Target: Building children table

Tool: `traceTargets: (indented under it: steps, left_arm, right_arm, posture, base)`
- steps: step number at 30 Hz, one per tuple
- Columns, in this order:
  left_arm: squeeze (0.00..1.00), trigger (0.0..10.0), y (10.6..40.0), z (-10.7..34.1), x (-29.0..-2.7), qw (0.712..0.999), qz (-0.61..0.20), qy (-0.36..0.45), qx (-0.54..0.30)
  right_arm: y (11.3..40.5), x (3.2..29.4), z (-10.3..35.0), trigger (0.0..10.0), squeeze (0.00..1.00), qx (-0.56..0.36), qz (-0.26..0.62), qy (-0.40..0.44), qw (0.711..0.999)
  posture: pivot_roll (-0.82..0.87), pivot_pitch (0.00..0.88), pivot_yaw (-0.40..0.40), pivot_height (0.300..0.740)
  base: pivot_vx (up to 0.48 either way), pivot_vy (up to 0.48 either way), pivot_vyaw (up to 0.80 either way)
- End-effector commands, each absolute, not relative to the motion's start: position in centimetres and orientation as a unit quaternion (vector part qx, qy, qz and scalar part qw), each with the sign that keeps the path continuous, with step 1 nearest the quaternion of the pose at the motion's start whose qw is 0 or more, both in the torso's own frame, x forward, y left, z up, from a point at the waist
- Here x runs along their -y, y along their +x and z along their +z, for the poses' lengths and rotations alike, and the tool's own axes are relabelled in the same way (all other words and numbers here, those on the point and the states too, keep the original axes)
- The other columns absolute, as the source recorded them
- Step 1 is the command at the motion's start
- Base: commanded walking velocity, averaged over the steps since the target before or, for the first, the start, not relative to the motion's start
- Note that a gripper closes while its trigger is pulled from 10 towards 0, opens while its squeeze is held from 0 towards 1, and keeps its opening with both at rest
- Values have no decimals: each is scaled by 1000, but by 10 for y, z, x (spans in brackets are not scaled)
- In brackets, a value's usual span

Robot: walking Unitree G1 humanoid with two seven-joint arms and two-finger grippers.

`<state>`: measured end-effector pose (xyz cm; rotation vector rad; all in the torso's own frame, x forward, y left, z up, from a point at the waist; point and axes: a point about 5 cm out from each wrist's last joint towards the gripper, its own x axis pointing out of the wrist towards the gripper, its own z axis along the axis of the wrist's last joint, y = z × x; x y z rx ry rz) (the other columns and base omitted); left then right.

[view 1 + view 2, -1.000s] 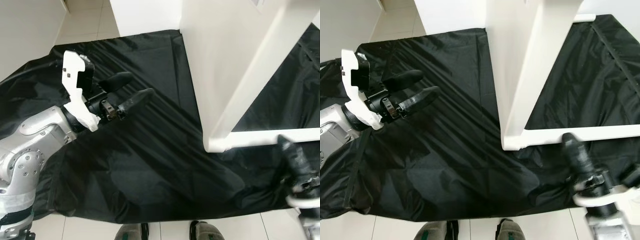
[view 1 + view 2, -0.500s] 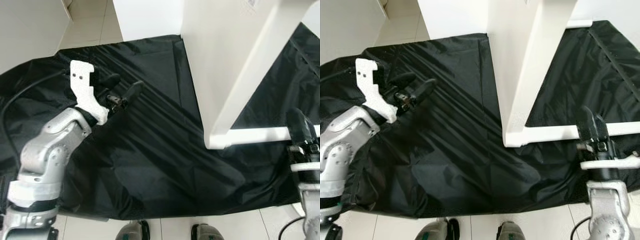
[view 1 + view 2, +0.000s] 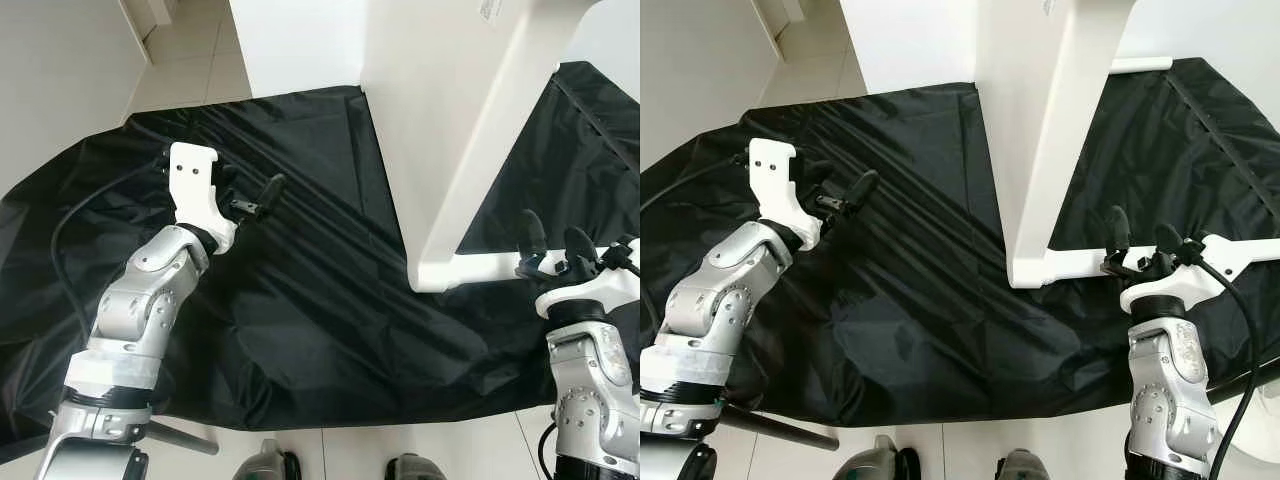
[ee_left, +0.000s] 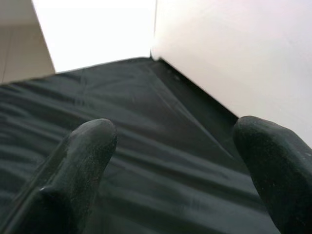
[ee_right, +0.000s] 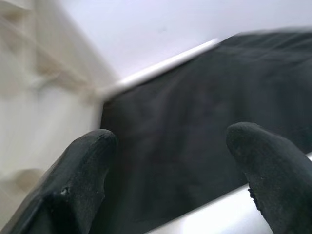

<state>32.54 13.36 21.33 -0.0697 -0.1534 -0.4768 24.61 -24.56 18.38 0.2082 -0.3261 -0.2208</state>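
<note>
Smooth white boxy children's table frame (image 3: 470,130) upright on crinkled glossy black plastic sheet (image 3: 300,290) over pale tiled floor (image 3: 190,70) — left gripper (image 3: 250,196) spread above the sheet, right gripper (image 3: 550,245) parted beside the frame's low rail, both empty.

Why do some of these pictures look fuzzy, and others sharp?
Both eye views are sharp, with soft sheen on the black sheet. The right wrist view is smeared, the white table frame streaky; the left wrist view is soft, the background behind its near fingers out of focus.
</note>
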Motion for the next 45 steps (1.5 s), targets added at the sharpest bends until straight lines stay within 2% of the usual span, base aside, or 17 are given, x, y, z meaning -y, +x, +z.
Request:
traceTargets:
  steps: [1,9,17,26,31,33,36,45]
  left_arm:
    - [0,10000,329,211,-141,982,-170,-13,81]
    - [0,10000,323,195,-139,989,-128,7,73]
    - [0,10000,303,185,-129,987,-107,21,119]
    - [0,10000,297,168,-124,987,-115,25,109]
    - [0,10000,301,155,-125,989,-119,16,92]
    - [0,10000,301,155,-125,989,-119,16,92]
    - [0,10000,300,148,-125,985,-128,64,95]
    - [0,10000,290,153,-126,981,-143,68,112]
  right_arm:
    - [248,236,180,10000,0,163,-131,78,975]
    - [240,221,175,10000,0,162,-179,50,969]
    - [230,200,180,10000,0,190,-179,1,965]
    - [225,188,167,10000,0,175,-161,-15,971]
    - [220,176,159,10000,0,173,-125,-35,976]
    - [220,176,159,10000,0,173,-125,-35,976]
    - [217,174,158,10000,0,178,-100,-46,978]
    - [216,172,157,10000,0,176,-73,-38,981]
  posture:
    - [-121,75,115,740]
    - [-123,93,116,740]
    - [-130,97,91,740]
    - [-150,84,102,740]
    - [-182,72,144,740]
    - [-182,72,144,740]
    - [-170,70,131,740]
    - [-127,70,101,740]
  base:
    - [0,0,0]
    - [0,0,0]
    - [0,0,0]
    - [0,0,0]
    - [0,0,0]
    - [0,0,0]
    - [0,0,0]
    - [0,0,0]
